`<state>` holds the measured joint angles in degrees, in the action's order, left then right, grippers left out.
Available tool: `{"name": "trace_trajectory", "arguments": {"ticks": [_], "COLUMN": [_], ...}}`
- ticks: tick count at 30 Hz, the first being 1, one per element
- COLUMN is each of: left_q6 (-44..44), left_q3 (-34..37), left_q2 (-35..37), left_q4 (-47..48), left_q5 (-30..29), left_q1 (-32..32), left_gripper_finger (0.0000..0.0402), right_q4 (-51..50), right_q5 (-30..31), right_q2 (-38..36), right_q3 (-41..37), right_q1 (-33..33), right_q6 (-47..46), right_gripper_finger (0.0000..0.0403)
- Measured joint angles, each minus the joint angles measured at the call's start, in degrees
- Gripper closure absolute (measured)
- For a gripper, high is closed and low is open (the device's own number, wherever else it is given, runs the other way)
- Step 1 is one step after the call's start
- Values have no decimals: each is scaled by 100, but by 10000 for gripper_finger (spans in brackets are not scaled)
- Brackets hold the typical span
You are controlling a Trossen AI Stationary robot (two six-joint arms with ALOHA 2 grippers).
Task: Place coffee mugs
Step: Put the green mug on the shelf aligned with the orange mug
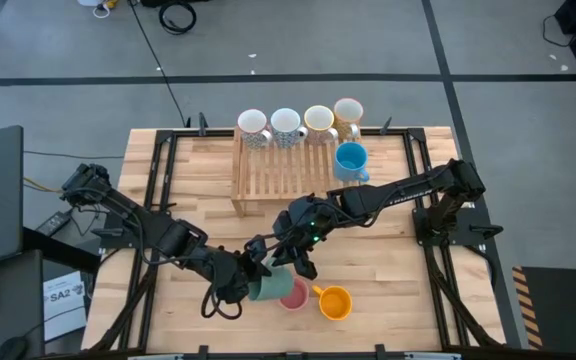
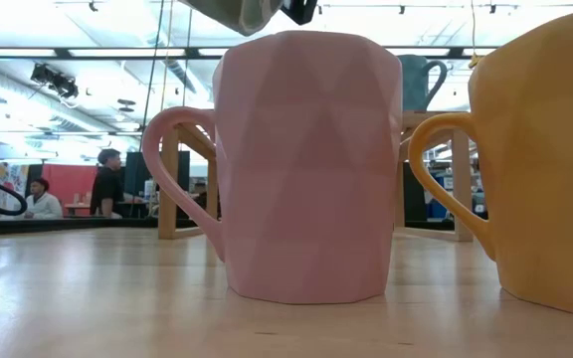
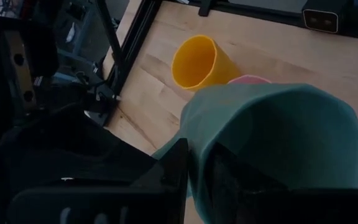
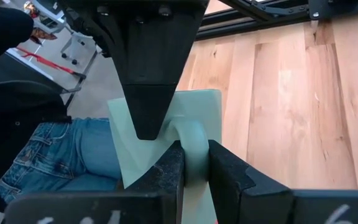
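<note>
Two grippers are closed on one pale green mug (image 1: 266, 287), held aloft near the front of the table between the arms: the left gripper (image 3: 194, 177) is pinched on its rim wall, and the right gripper (image 4: 194, 163) is clamped on its handle (image 4: 191, 140). The mug is tilted, its long axis lying nearly level and its mouth turned away from the pink mug (image 1: 294, 294) and the orange mug (image 1: 335, 302), which stand just beside it on the wooden table (image 1: 388, 265). Neither arm is nearer; a handover is judged to be in hand, and a release by one gripper is called for next. The wooden rack (image 1: 273, 175) lies well behind the held mug, towards the back edge, with four pale mugs (image 1: 284, 125) lined along its far side and the blue mug (image 1: 351, 158) at its right end. Bare slats are seen on the rack. Beyond the table, seated people are seen in the low view
</note>
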<state>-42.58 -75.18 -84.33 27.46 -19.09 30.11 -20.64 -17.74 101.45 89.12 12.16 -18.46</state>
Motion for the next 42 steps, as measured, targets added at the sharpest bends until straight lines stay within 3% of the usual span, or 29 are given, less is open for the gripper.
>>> {"name": "trace_trajectory", "arguments": {"ticks": [7,18,25,42], "left_q6": [199,372,311,449], "left_q3": [0,-1,0,-2], "left_q2": [0,0,0,0], "left_q4": [7,10,115,460], "left_q5": [-65,-137,-185,-1945], "left_q1": [0,-9,-13,-5], "left_gripper_finger": [341,266,260,260], "right_q4": [-9,-8,-128,-874], "right_q5": [-4,40,165,1355], "right_q2": [0,2,-21,-490], "right_q3": [0,0,0,2], "right_q1": [0,0,-85,-105], "right_q6": [-2,-2,0,0], "right_gripper_finger": [343,343,343,343]}}
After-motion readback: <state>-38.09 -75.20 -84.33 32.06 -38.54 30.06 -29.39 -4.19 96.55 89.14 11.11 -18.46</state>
